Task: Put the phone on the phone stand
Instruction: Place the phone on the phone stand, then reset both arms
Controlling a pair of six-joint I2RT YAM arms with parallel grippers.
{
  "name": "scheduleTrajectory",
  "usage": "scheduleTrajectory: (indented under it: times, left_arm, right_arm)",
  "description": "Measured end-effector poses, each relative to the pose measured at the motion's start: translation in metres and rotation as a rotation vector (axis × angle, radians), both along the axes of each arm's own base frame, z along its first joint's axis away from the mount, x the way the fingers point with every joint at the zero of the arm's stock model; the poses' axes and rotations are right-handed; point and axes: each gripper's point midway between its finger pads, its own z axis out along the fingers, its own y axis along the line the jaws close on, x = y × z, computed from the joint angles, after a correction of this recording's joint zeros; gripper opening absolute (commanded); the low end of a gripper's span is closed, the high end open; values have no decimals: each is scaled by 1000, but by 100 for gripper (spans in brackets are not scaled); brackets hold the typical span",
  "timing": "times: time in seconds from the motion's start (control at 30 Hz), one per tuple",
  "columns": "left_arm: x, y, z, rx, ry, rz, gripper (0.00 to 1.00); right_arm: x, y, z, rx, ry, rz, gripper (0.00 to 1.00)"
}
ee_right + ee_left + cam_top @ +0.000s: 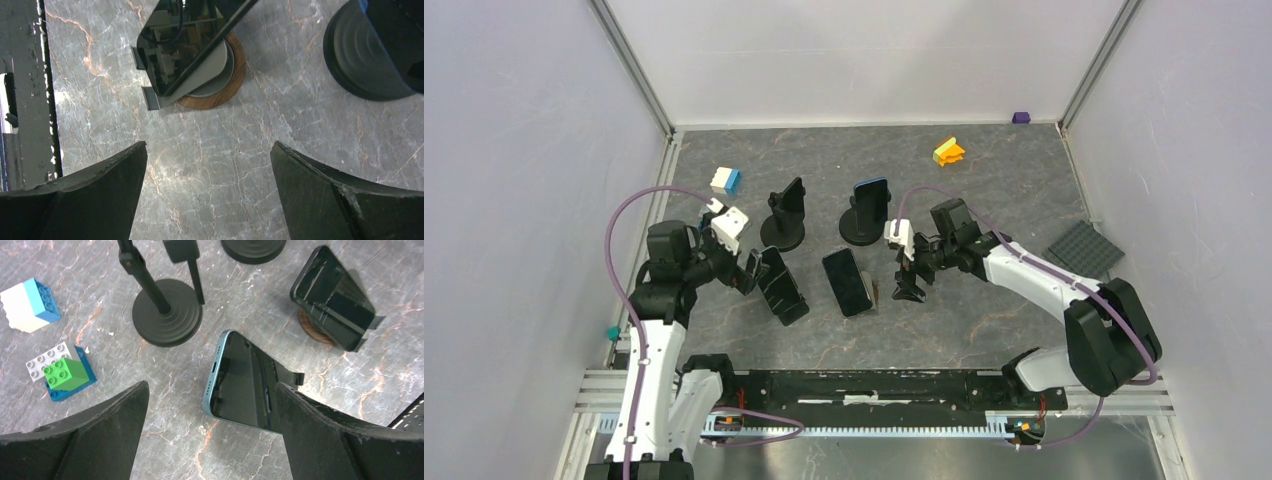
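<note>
Blue-edged phone [240, 385] low centre in the left wrist view, tilted on a black stand [298, 377] — your left tool [211, 390] spread wide either side, gripping nothing, your right tool [208, 147] wide open — empty, over grey surface [225, 200].

Even, bright overhead light, soft shadows (phone screens mirror-glossy), sharp focus.

Three phones [847, 281]; four phone stands [782, 235] — five brick clusters [948, 151]; one grey baseplate [1084, 250].
</note>
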Motion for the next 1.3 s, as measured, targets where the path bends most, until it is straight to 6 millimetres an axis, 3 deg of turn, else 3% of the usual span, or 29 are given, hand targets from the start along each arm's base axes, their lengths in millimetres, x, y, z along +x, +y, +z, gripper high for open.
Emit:
scheduleTrajectory:
  times: [0.43,0.63,0.77,0.87,1.1,1.3]
  left_arm:
    - [-12,-27,50,-110,-26,-117,86]
    - [-22,-71,66,-108,-11,-296,83]
    - [-39,-113,54,-83,64,-450,78]
    - [-38,-133,35,-72,157,-485,72]
    - [-12,-148,-16,-44,335,-386,64]
    - [5,-151,-29,-23,342,-291,64]
  right_arm:
    - [-13,35,15,51,-89,98,99]
    - [-13,34,16,33,-115,97,99]
    - [-12,27,20,19,-156,81,98]
    - [-13,19,19,-2,-186,68,98]
    - [-12,-1,8,-54,-218,24,97]
    - [-3,-10,7,-72,-230,-12,98]
